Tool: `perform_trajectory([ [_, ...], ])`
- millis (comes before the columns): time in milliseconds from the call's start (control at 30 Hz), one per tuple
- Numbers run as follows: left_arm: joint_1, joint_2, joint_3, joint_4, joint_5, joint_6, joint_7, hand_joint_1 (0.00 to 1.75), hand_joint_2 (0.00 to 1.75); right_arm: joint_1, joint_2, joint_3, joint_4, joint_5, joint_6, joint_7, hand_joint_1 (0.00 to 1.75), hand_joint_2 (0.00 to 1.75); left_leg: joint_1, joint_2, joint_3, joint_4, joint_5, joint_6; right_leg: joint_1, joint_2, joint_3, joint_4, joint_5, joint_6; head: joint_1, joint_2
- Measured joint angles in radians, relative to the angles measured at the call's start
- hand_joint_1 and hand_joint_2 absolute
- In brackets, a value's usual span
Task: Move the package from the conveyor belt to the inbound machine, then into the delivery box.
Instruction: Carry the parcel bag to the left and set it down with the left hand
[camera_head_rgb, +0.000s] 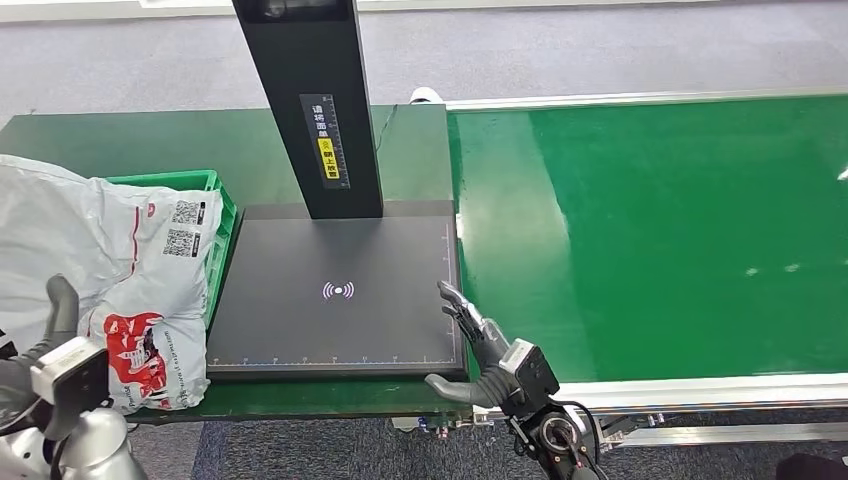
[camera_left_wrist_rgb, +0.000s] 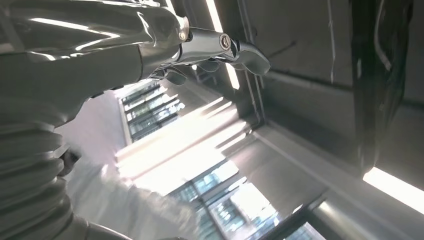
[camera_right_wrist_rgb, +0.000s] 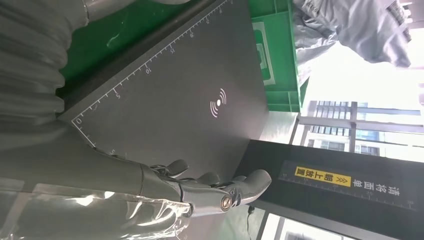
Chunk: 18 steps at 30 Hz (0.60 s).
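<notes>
The package (camera_head_rgb: 90, 260) is a soft grey-white plastic mailer bag, wrinkled and puffy, with two printed square codes on a white label near its upper edge and a red-and-white graphic toward its lower corner. It lies at the left of the head view, draped over the green delivery box (camera_head_rgb: 205, 182), whose rim shows behind and beside it, and its right edge hangs just beside the left edge of the inbound machine (camera_head_rgb: 340, 290). That machine is a flat black scanning pad with a white wireless symbol at its middle, ruler marks along its borders, and a black upright column (camera_head_rgb: 310, 100) bearing a yellow label. To the right of the pad runs the green conveyor belt (camera_head_rgb: 650, 230), glossy with light reflections. The left robot hand (camera_head_rgb: 55, 340) sits at the lower left against the near part of the package, its thumb raised; it does not grip the bag. The right robot hand (camera_head_rgb: 475, 345) hovers at the pad's near right corner, fingers spread and extended, thumb out to the side, holding nothing.
</notes>
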Motion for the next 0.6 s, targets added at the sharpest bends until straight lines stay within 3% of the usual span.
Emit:
perform_trajectory([
  [167, 0.004, 0.004, -0.017, 0.043, 0.083, 0.0, 0.0, 0.0, 1.75, -0.001, 0.0, 0.0, -0.002, 0.002, 0.002, 0.0, 0.0, 1.75, 0.0, 0.0, 0.0, 0.0, 0.0, 0.0, 0.0, 0.0, 0.0, 0.0, 0.0, 0.0, 0.0, 0.0],
  [300, 0.024, 0.012, -0.083, 0.018, 0.196, 0.0, 0.0, 0.0, 1.75, -0.011, 0.0, 0.0, 0.003, 0.001, 0.002, -0.003, 0.0, 1.75, 0.0, 0.0, -0.001, 0.0, 0.0, 0.0, 0.0, 0.0, 0.0, 0.0, 0.0, 0.0, 0.0, 0.0],
  [433, 0.061, 0.034, -0.211, -0.019, 0.342, 0.0, 0.0, 0.0, 1.75, -0.021, 0.0, 0.0, 0.011, -0.001, 0.002, -0.009, 0.0, 1.75, 0.0, -0.001, -0.001, 0.0, 0.0, 0.0, 0.0, 0.0, 0.0, 0.0, 0.0, 0.0, 0.0, 0.0],
  [600, 0.102, 0.1, -0.407, -0.096, 0.562, -0.001, 0.0, 0.0, 1.75, -0.027, 0.0, 0.0, 0.018, -0.002, 0.002, -0.014, 0.0, 1.75, 0.0, -0.001, -0.001, 0.0, 0.0, 0.0, 0.0, 0.0, 0.0, 0.0, 0.0, 0.0, 0.0, 0.0],
])
